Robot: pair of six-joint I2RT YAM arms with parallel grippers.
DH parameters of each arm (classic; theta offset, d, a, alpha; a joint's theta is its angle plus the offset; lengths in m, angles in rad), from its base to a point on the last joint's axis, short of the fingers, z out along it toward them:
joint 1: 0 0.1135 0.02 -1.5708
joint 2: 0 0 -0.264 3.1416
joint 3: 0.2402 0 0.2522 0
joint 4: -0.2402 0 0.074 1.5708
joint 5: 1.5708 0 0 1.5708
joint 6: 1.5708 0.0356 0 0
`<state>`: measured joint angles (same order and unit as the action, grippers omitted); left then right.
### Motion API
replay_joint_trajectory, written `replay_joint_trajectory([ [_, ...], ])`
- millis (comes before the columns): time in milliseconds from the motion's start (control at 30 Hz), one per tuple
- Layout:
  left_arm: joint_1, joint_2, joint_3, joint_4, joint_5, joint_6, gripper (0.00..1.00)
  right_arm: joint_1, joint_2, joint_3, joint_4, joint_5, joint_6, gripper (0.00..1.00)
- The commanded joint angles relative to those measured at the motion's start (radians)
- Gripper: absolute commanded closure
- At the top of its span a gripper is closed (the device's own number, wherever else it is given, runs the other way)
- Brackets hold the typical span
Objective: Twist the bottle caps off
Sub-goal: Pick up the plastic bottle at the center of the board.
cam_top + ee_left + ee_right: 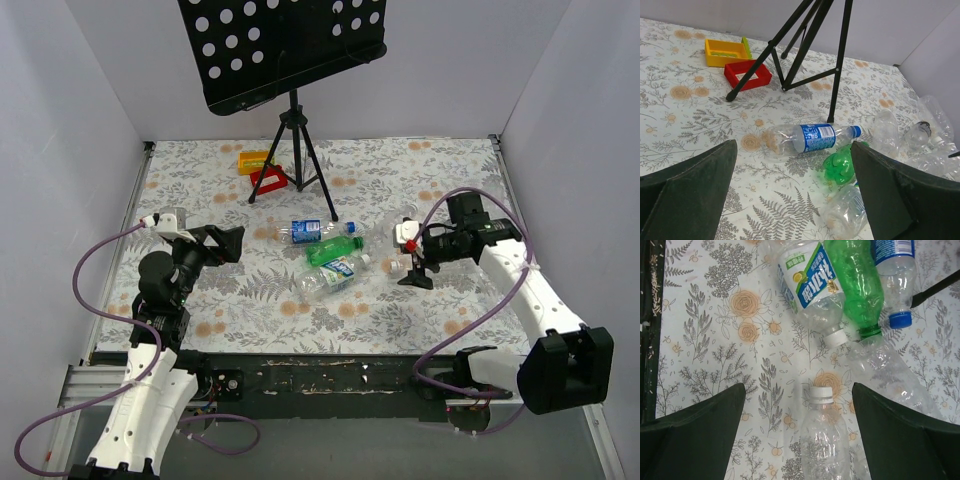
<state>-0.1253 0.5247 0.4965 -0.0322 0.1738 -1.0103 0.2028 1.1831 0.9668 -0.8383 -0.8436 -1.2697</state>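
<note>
Right end effector [798, 390]: fingers spread wide, nothing held. A clear bottle [823, 440] appears to lie between them, its white cap [820, 394] pointing toward the green bottle [856, 285].

Left end effector [792, 146]: also spread and empty, well apart from the green bottle on its opposite side.

Touching the green bottle on either side are a labelled bottle [810, 282] and a blue-capped bottle [896, 270], all flat on the tabletop [690, 290].

Step in hand, by my reading, is securing the clear bottle. Close on the body below the shoulder, leaving the cap free for the other arm. Squeeze lightly, since thin plastic likely buckles and rolls.
</note>
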Motion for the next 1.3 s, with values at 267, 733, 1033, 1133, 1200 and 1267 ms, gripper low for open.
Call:
replay_joint_trajectory([
  [267,-0.007,-0.002,-0.007,0.012,0.013,0.009,0.02,0.078,0.151,0.033,-0.078,0.34,-0.111,0.19],
  [733,-0.011,-0.017,-0.009,0.012,0.018,0.01,0.02,-0.065,0.208,0.049,-0.104,0.376,-0.195,0.2],
  [1033,-0.013,-0.012,-0.009,0.014,0.024,0.01,0.02,-0.115,0.23,0.053,-0.125,0.37,-0.253,0.2],
  [1133,-0.013,-0.011,-0.009,0.015,0.024,0.01,0.02,-0.125,0.24,0.055,-0.13,0.365,-0.267,0.2],
  [1200,-0.013,-0.011,-0.01,0.014,0.024,0.012,0.02,-0.128,0.248,0.056,-0.133,0.367,-0.272,0.2],
  [1267,-0.013,-0.009,-0.009,0.015,0.024,0.012,0.02,-0.131,0.256,0.059,-0.13,0.365,-0.278,0.2],
])
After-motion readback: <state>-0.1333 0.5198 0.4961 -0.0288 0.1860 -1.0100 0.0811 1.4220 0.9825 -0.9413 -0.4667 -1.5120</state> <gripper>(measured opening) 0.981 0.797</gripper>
